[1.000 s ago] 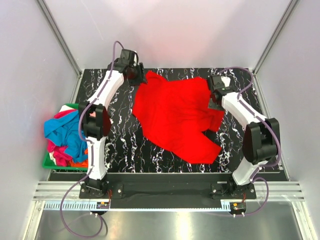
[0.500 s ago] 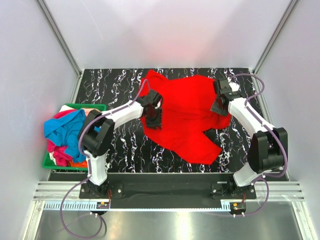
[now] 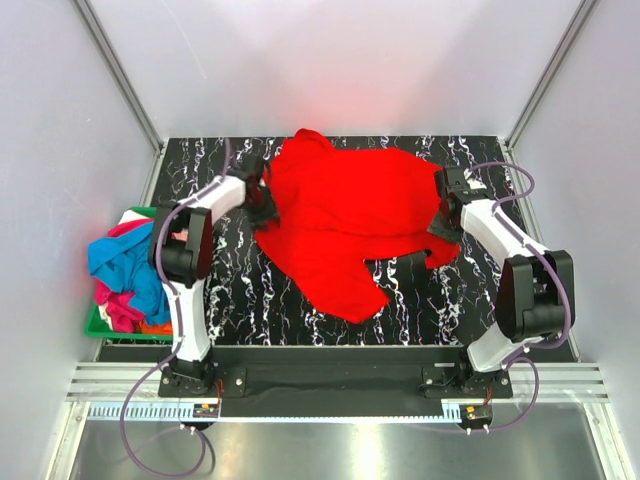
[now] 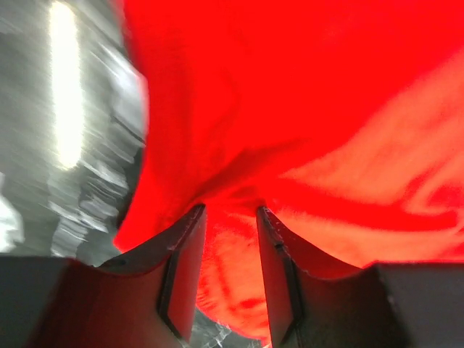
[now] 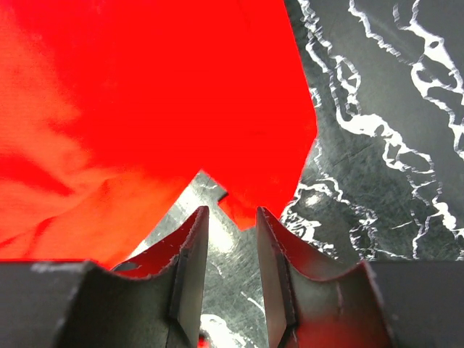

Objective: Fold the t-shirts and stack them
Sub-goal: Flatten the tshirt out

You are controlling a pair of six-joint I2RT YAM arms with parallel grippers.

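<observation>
Left fingers (image 4: 181, 275) part open over red t-shirt (image 3: 350, 225) | right fingers (image 5: 190, 268) likewise (both arms low, outstretched)

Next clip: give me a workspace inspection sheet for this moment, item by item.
Surface: black white-veined table, flat.
Job's things: red t-shirt spread unfolded and rumpled mid-table; blue, pink and orange shirts heaped in the green bin at left.
Clutter: nothing seen.
Tools: left tool part open over the red t-shirt's left edge; right tool part open over a corner at its right edge.
Cables: purple cables loop along both arms.
Surroundings: white walls, metal frame posts.
</observation>
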